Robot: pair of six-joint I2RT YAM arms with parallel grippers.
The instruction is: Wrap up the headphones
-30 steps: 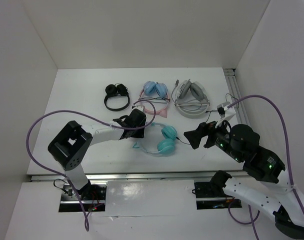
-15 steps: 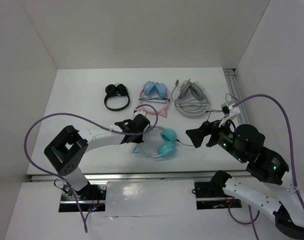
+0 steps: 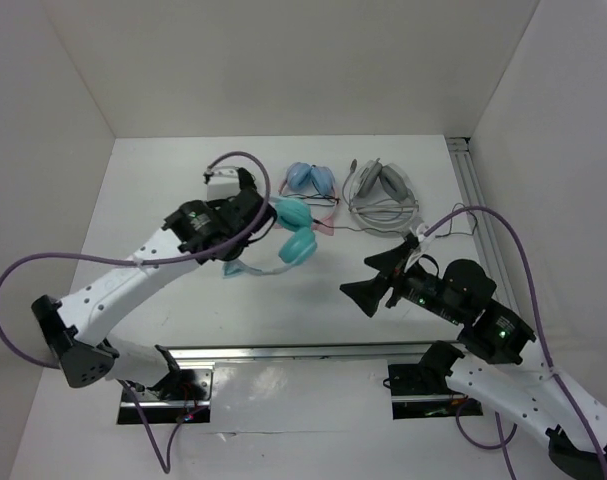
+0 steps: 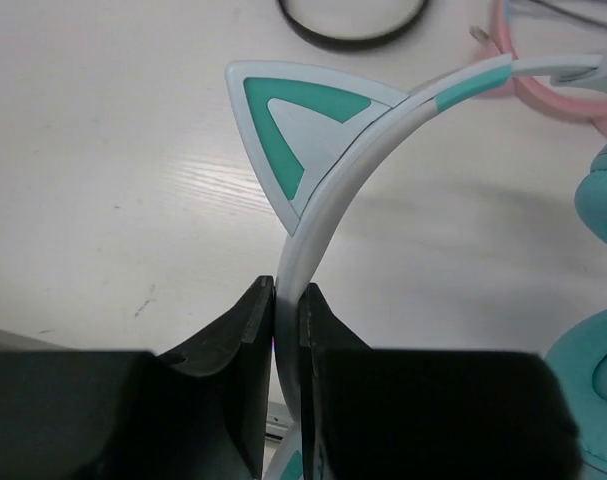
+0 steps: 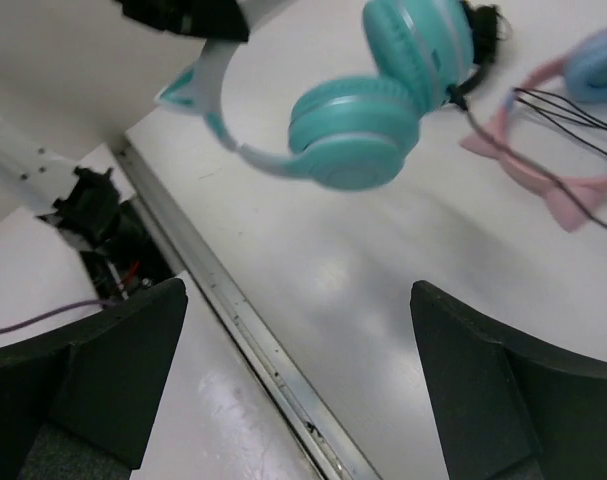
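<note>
Gripping the pale headband of the headphones [image 4: 355, 140] just below one cat ear with the left gripper [image 4: 288, 300], fingers clenched on it; holding them up over the table [image 3: 153, 190], teal cups hanging near the pink pair [image 3: 311, 180]; with the right gripper [image 3: 361, 278] splayed wide, empty, well apart.

The teal over-ear headphones [image 3: 295, 232], with a pale blue-white plastic headband [image 4: 383, 118] and a triangular white cat ear with teal inlay [image 4: 301, 125], hang in the air just left of and nearer than the pink cat-ear headphones with light blue cups [image 3: 311, 182]. The left gripper [image 4: 286, 292] pinches the headband just below the ear. The two padded cups sit close together, and the thin black cable [image 5: 461, 97] trails from one cup across the pink pair.
</note>
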